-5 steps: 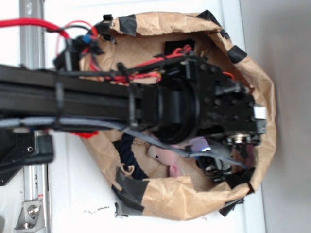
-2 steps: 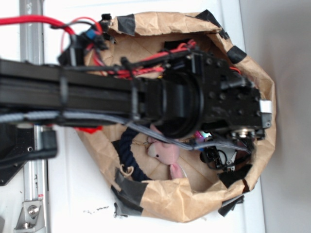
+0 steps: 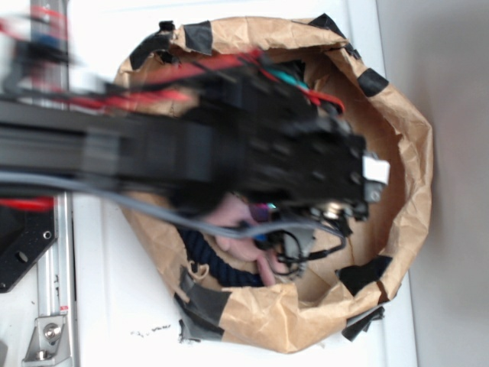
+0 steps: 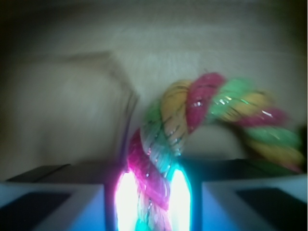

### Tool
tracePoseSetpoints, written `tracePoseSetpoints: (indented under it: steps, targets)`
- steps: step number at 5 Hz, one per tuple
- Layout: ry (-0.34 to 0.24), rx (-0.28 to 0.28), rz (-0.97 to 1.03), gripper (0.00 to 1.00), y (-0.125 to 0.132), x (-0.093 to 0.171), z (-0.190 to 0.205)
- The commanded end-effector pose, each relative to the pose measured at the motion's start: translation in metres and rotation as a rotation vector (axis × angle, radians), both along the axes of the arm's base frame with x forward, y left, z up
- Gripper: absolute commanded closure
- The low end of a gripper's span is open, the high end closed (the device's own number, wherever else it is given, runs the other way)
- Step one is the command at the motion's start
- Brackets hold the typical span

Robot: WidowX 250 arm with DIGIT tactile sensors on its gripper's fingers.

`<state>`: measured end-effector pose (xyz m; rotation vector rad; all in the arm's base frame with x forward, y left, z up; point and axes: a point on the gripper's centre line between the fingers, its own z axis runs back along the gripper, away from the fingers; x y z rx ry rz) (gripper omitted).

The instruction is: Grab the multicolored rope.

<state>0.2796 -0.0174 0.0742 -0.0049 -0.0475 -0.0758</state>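
Note:
In the wrist view the multicolored rope [image 4: 192,115], twisted pink, yellow and light green strands, runs up from between my two glowing pads [image 4: 126,197] and bends off to the right. My gripper [image 4: 150,199] is shut on it. In the exterior view the gripper [image 3: 294,245] hangs inside the brown paper bag [image 3: 397,115], under the blurred black arm; the rope is hidden there.
A dark navy rope [image 3: 200,248] and a pink plush bunny [image 3: 233,245] lie in the bag's lower left. Black tape patches [image 3: 363,274] line the bag rim. A metal rail [image 3: 53,290] runs down the left. The bag wall [image 4: 62,110] stands behind the rope.
The arm has swung left and up inside the bag and is motion-blurred now. The gripper has shifted left, toward the bunny and the navy rope.

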Motion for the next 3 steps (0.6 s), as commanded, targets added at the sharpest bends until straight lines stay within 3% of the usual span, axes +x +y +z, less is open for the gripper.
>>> tracePoseSetpoints:
  steps: [1, 2, 3]
  targets:
    - [-0.073, -0.061, -0.054, 1.00, 0.015, -0.010, 0.112]
    - [-0.083, -0.050, -0.018, 1.00, 0.010, -0.006, 0.141]
    - [-0.076, -0.002, -0.004, 1.00, 0.008, -0.004, 0.132]
